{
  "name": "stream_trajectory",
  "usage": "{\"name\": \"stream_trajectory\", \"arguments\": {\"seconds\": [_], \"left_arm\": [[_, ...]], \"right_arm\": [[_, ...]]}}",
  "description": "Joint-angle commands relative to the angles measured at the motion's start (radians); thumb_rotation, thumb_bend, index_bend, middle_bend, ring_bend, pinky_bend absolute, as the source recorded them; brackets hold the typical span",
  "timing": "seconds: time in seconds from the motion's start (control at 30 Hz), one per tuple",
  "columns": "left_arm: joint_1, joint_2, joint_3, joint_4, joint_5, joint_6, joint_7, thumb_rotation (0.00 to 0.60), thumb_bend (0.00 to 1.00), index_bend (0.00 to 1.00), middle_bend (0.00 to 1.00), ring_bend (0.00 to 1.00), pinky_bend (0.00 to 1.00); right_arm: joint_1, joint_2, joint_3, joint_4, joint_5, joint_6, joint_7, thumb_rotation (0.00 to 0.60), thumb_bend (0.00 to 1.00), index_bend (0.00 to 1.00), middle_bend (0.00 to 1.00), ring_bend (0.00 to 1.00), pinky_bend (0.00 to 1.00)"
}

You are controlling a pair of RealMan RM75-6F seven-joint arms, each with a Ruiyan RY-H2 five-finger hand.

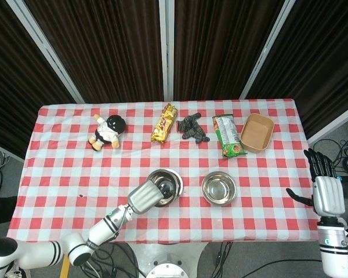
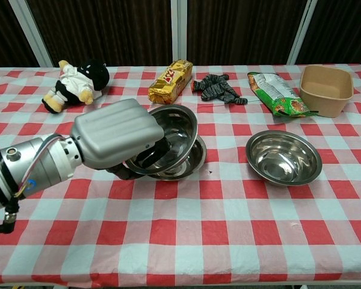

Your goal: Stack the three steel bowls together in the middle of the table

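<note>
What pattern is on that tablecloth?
The tablecloth has a red and white check pattern, clearest in the chest view.

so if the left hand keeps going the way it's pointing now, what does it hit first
Probably the middle steel bowl. The left hand holds a bowl tilted just above it, pointing right and away. Beyond that lies the far bowl, though depth is hard to judge.
</note>
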Motion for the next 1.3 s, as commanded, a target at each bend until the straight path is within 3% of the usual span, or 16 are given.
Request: {"name": "stream_trajectory", "arguments": {"seconds": [0.03,0.23,0.3,0.53,0.67,0.8,0.93,1.07,1.17,1.3], "left_arm": [[-0.006,-0.009,-0.001,0.013,0.000,0.007,-0.008,0.600,0.33,0.71,0.72,0.95,0.95],[-0.016,0.000,-0.005,0.022,-0.014,0.003,-0.041,0.600,0.19,0.45,0.62,0.93,0.94],[-0.018,0.009,-0.005,0.021,-0.015,0.005,-0.045,0.600,0.15,0.40,0.59,0.93,0.94],[0.009,0.118,0.007,-0.082,-0.046,0.021,0.038,0.600,0.13,0.39,0.57,0.93,0.93],[0.071,0.239,0.008,-0.222,-0.178,0.027,0.146,0.600,0.13,0.39,0.56,0.91,0.92],[0.159,0.326,0.007,-0.287,-0.255,0.144,0.180,0.600,0.13,0.39,0.54,0.90,0.91],[0.237,0.336,-0.012,-0.226,-0.246,0.297,0.099,0.600,0.13,0.39,0.50,0.88,0.91],[0.295,0.314,-0.036,-0.143,-0.219,0.422,-0.029,0.600,0.13,0.39,0.46,0.75,0.85],[0.325,0.299,-0.048,-0.100,-0.208,0.479,-0.109,0.600,0.13,0.39,0.44,0.64,0.77],[0.358,0.302,-0.053,-0.101,-0.209,0.512,-0.205,0.600,0.12,0.38,0.40,0.50,0.61]], "right_arm": [[-0.002,0.000,0.002,0.009,0.007,-0.003,0.008,0.600,0.03,0.03,0.06,0.00,0.03],[-0.001,-0.003,0.002,0.019,0.009,-0.009,0.014,0.600,0.03,0.03,0.06,0.00,0.03],[0.000,-0.003,0.003,0.020,0.009,-0.011,0.013,0.600,0.03,0.03,0.06,0.00,0.03],[-0.002,0.002,0.003,0.014,0.003,-0.006,0.013,0.600,0.03,0.03,0.06,0.00,0.03],[-0.001,0.002,-0.004,0.010,-0.006,-0.011,0.008,0.600,0.03,0.03,0.06,0.00,0.03],[0.007,-0.012,-0.034,0.017,-0.032,-0.038,-0.019,0.600,0.04,0.03,0.07,0.00,0.03],[0.022,-0.034,-0.074,0.028,-0.062,-0.081,-0.075,0.600,0.05,0.03,0.11,0.00,0.03],[0.047,-0.053,-0.099,0.019,-0.101,-0.116,-0.140,0.600,0.05,0.03,0.12,0.00,0.06],[0.076,-0.076,-0.108,0.010,-0.144,-0.136,-0.210,0.600,0.06,0.07,0.18,0.09,0.18],[0.135,-0.118,-0.115,0.002,-0.177,-0.212,-0.324,0.600,0.09,0.24,0.32,0.36,0.41]]}}
